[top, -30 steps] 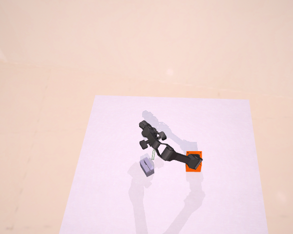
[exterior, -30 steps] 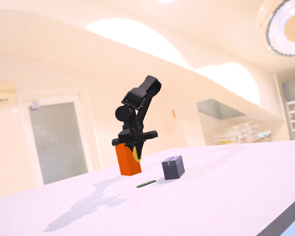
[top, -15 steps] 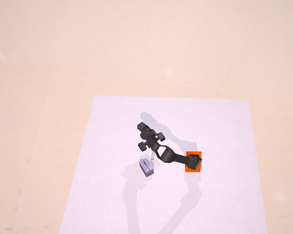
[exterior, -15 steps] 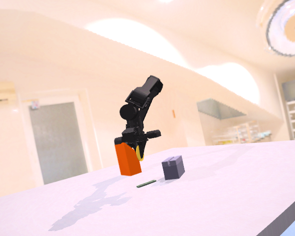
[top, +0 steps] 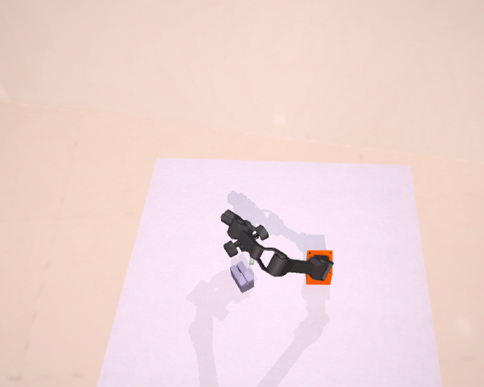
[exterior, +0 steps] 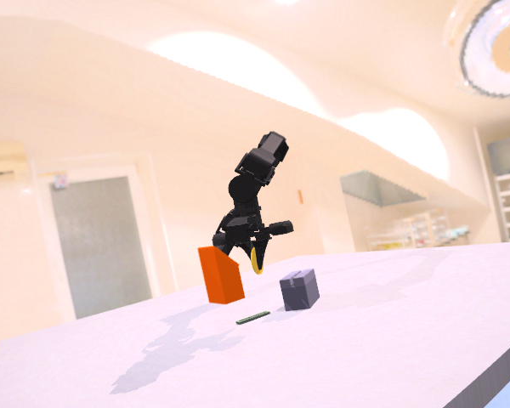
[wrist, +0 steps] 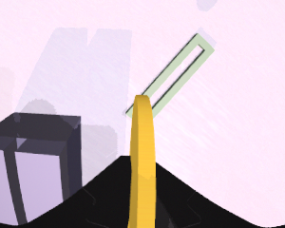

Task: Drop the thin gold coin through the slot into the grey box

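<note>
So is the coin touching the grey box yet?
Apart. In the exterior view the coin, clamped in the gripper, hangs in the air with bare table between it and the grey box.

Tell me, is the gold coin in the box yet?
Not yet. Done: the thin gold coin is out of its shallow dark-green holder, which lies without it on the table. In hand: the black end effector grips the coin edge-on in the air, beside the closed grey box, not above it. Left: line the coin up over the narrow slot in the lid and drop it in.
</note>
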Available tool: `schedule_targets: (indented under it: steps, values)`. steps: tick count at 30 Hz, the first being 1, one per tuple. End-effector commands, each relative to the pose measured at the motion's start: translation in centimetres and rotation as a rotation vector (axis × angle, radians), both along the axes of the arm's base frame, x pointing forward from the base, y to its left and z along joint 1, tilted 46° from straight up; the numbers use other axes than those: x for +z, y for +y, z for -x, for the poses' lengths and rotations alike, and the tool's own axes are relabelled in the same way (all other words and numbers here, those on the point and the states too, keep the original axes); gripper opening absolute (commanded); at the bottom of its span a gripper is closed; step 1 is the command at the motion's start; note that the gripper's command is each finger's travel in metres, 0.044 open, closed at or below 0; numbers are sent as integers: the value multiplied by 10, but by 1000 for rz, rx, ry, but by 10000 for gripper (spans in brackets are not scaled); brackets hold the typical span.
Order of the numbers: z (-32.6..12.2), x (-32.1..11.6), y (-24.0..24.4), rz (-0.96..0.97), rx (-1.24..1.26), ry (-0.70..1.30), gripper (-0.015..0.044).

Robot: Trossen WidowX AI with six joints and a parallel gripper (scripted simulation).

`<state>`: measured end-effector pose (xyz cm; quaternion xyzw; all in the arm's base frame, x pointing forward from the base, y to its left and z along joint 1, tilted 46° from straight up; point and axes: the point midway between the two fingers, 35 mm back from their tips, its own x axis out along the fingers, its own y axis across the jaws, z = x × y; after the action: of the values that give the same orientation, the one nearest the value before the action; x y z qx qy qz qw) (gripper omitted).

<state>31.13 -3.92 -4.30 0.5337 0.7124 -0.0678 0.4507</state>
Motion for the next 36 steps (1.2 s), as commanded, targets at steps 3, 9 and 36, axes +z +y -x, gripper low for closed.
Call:
schedule_targets:
  steps: [3,9,36]
  values:
    - [-5,11,11,-4,-3,3,0]
    - [-9,21,22,-7,-5,3,0]
    - [-20,61,65,-25,-5,3,4]
